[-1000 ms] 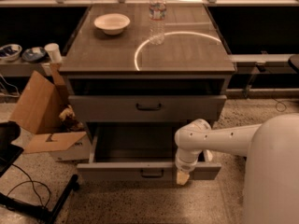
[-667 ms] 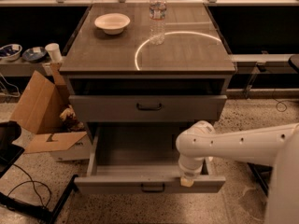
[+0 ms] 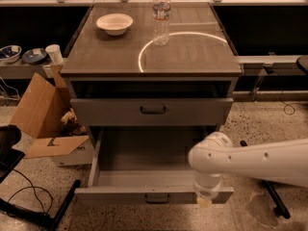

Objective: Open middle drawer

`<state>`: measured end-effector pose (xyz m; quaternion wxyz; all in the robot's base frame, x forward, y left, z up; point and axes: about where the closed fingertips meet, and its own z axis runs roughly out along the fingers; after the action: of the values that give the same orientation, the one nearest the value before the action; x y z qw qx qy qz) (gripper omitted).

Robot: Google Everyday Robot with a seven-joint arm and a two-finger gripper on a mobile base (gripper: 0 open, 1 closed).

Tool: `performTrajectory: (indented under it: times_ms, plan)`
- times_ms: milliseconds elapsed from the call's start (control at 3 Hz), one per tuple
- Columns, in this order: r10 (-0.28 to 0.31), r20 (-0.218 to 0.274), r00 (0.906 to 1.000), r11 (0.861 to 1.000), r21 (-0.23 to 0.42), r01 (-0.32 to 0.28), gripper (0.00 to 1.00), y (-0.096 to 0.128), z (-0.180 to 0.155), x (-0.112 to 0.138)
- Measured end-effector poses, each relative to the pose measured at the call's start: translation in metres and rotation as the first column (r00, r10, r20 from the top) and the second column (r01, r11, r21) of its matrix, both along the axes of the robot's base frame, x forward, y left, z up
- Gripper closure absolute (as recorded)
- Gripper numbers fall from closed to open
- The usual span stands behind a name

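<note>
The gripper (image 3: 205, 201) points down from the white arm (image 3: 255, 160), which reaches in from the right. It sits at the right end of the middle drawer's front. Whether it is gripping anything, or touching the front, cannot be told.

The middle drawer (image 3: 120, 196) is pulled well out toward the near side, and its shallow grey tray lies bare. The small dark handle (image 3: 157, 198) at the centre of the front is left of the gripper and apart from it.

Above and farther back, the taller drawer (image 3: 106, 112) is pushed in, with its wider handle (image 3: 153, 110) showing.

On the cabinet top (image 3: 202, 61) a water bottle (image 3: 161, 16) stands upright near the middle. A white bowl (image 3: 114, 23) sits to its left, apart from it. A bright ring (image 3: 142, 57) curves across the top, passing just beside the bottle's base.

On the floor to the left, an open cardboard box (image 3: 36, 107) leans against the cabinet.
</note>
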<state>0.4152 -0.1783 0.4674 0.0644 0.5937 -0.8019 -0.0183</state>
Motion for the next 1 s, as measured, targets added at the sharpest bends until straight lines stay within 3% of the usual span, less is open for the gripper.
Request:
performTrajectory:
  times_ms: [333,667,1000]
  plan:
    - [0.009,-0.040,0.9991,0.999,-0.041,-0.011,0.75,-0.016,0.002,-0.035]
    - [0.009,-0.040,0.9991,0.999,-0.041,-0.011,0.52,-0.016,0.002,-0.035]
    - [0.058,0.010,0.9982,0.997,-0.041,-0.058,0.28,0.002,-0.011,-0.015]
